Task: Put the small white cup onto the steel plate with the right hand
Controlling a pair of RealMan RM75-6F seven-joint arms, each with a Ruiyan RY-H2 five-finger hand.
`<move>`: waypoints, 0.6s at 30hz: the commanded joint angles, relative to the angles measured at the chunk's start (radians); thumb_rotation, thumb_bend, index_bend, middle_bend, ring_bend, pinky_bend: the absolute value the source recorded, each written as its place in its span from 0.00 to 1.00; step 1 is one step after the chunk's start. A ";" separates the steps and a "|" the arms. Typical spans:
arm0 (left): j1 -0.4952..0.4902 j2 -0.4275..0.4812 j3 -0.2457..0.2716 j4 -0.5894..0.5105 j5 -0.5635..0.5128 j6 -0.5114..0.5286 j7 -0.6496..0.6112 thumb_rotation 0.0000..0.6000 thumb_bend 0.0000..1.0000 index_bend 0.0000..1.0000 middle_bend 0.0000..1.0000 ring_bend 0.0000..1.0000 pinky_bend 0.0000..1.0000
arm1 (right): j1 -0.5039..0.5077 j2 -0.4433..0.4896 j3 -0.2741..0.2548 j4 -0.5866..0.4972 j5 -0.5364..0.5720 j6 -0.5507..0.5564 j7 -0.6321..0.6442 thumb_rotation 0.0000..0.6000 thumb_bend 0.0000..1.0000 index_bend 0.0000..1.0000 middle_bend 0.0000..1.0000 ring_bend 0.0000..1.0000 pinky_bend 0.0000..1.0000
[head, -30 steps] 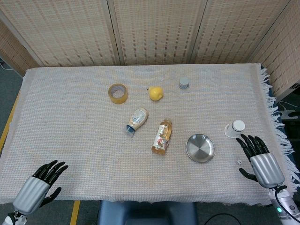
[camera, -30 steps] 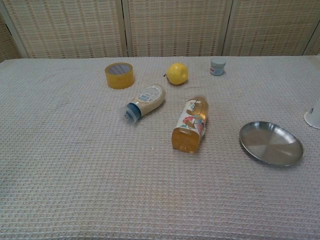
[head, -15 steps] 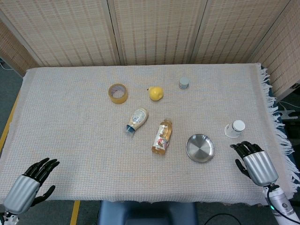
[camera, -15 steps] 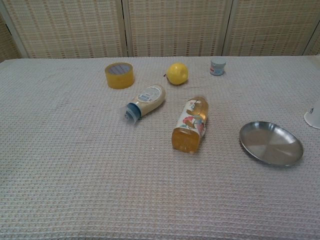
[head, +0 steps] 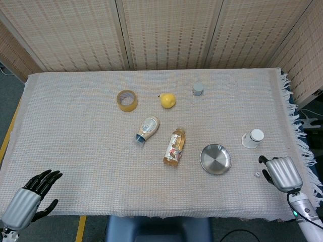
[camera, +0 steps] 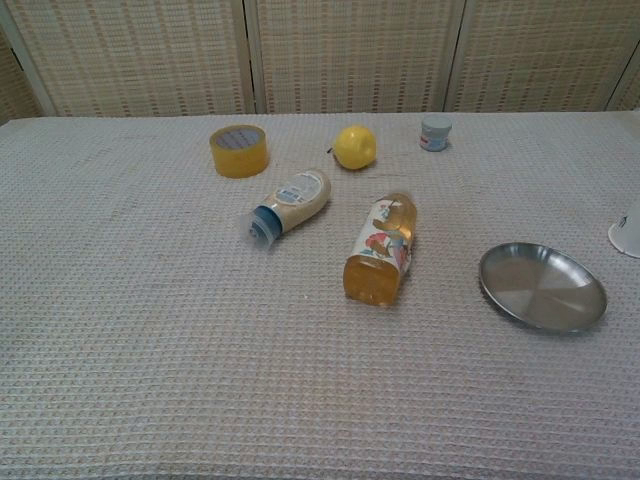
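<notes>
Right robot hand (head: 282, 173) beside empty steel plate (head: 215, 159)

Small white cup (head: 253, 138) beside steel plate (head: 215, 159), apparently upside down.

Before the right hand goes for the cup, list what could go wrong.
1. The small white cup sits near the table's fringed right edge; a clumsy nudge might push it off.
2. A tiny die lies beside the right hand and could get swept.
3. The steel plate is shallow; the cup may tip on its rim.
</notes>
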 commanded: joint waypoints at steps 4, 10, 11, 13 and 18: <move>0.001 0.002 0.000 -0.004 -0.001 -0.004 0.005 1.00 0.33 0.12 0.12 0.11 0.25 | 0.034 -0.037 -0.005 0.055 0.088 -0.129 0.030 1.00 0.25 0.45 0.81 0.70 0.93; 0.004 0.004 0.000 -0.007 -0.001 -0.004 0.009 1.00 0.33 0.12 0.12 0.11 0.25 | 0.053 -0.086 -0.017 0.126 0.123 -0.194 0.022 1.00 0.19 0.45 0.81 0.70 0.93; 0.004 0.004 0.000 -0.007 -0.002 -0.005 0.009 1.00 0.33 0.12 0.12 0.11 0.25 | 0.054 -0.092 -0.018 0.136 0.126 -0.199 0.021 1.00 0.19 0.45 0.81 0.70 0.93; 0.005 0.005 -0.001 -0.007 -0.003 -0.005 0.009 1.00 0.33 0.12 0.12 0.11 0.25 | 0.057 -0.103 -0.020 0.153 0.131 -0.209 0.022 1.00 0.19 0.45 0.81 0.70 0.93; 0.006 0.006 0.000 -0.009 0.000 -0.004 0.013 1.00 0.33 0.12 0.13 0.11 0.25 | 0.066 -0.126 -0.024 0.190 0.146 -0.235 0.029 1.00 0.19 0.45 0.81 0.70 0.93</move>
